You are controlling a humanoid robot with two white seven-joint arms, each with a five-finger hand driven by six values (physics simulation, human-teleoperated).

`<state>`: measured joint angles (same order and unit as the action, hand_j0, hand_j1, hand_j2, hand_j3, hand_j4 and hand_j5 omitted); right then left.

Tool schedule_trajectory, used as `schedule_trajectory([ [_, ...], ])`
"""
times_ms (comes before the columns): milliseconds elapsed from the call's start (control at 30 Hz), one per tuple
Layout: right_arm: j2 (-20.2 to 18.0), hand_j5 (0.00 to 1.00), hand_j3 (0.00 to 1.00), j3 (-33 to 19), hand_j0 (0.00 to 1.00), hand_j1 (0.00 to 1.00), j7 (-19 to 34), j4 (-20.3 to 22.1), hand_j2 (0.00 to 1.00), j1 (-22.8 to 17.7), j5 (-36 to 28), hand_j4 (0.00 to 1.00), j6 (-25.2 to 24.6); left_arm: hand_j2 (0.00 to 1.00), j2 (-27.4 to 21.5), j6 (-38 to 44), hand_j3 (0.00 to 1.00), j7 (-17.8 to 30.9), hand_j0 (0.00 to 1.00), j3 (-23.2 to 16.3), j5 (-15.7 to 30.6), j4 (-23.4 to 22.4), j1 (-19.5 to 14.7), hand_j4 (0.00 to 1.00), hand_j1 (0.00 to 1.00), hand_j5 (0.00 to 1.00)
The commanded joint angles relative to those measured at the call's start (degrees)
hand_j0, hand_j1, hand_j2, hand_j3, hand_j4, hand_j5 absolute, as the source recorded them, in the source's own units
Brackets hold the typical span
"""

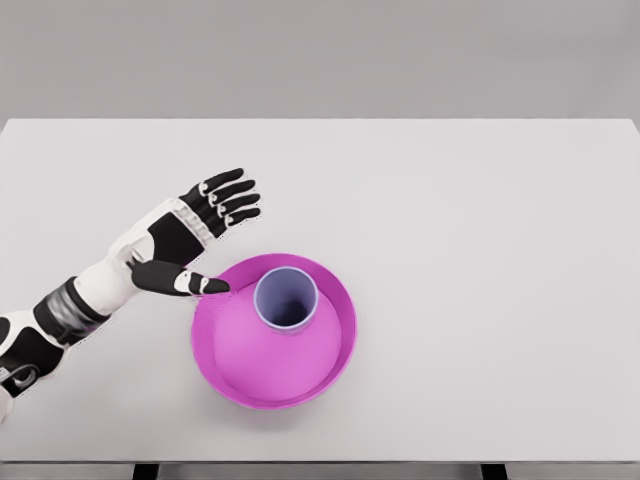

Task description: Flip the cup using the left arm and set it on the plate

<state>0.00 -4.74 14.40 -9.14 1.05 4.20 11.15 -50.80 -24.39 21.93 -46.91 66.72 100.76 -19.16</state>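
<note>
— Where do we see the cup (286, 299)?
— Upright, mouth up, on the magenta plate (230, 360) at lower centre of the white table (480, 220).
— And our left hand (192, 232)?
— Left of centre, fingers spread wide, holding nothing; its thumb tip reaches the plate's upper-left rim.

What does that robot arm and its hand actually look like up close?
The left arm is white with black bands and a grey ribbed ring near the wrist. Its robot hand has five black fingers with white patches at the knuckles and a black-and-white back. No cables show.
</note>
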Motion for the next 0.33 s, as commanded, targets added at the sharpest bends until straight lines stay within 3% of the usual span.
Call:
schedule_trajectory([
  [0,0.0,1.00,1.00,0.0,1.00,1.00,0.0,0.0,1.00,0.0,0.0,1.00,0.0,1.00,-4.0,-0.1,1.00,1.6,1.00,0.6,1.3,0.3,0.0,1.00,1.00,1.00],
  [67,0.0,1.00,1.00,0.0,1.00,1.00,0.0,0.0,1.00,0.0,0.0,1.00,0.0,1.00,-7.4,0.2,1.00,6.0,1.00,0.6,1.1,0.2,-1.8,1.00,1.00,1.00],
  [133,0.0,1.00,1.00,0.0,1.00,1.00,0.0,0.0,1.00,0.0,0.0,1.00,0.0,1.00,-9.4,0.2,1.00,6.3,1.00,0.5,-0.8,0.2,-2.7,1.00,1.00,1.00],
  [200,0.0,1.00,1.00,0.0,1.00,1.00,0.0,0.0,1.00,0.0,0.0,1.00,0.0,1.00,-11.1,0.2,1.00,6.3,1.00,2.5,-8.2,0.0,-2.6,1.00,1.00,1.00],
  [300,0.0,1.00,1.00,0.0,1.00,1.00,0.0,0.0,1.00,0.0,0.0,1.00,0.0,1.00,-11.4,0.0,1.00,8.6,1.00,3.8,-8.8,-0.4,-1.9,1.00,1.00,1.00],
])
